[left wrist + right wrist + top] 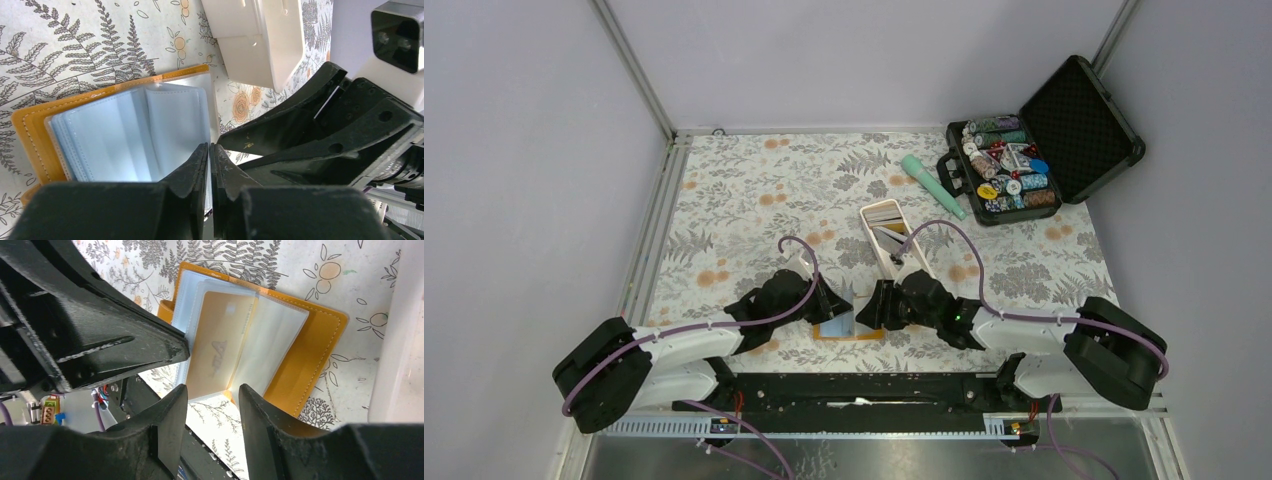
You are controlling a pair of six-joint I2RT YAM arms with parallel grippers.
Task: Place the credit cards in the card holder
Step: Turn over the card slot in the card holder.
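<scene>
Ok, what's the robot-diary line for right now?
card holder: lying open | left gripper: shut on its clear pocket page | right gripper: open, empty, near tan card already in pocket

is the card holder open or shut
Open: the card holder lies spread, clear pockets fanned out, a tan card showing in one.

We can read no words or numbers anywhere. At the centre of the right wrist view, the tan plastic card [220,337] bears a faint triangular emblem and blurred print. The round poker chips [1009,175], upper right in the top view, carry marks too small to read.
</scene>
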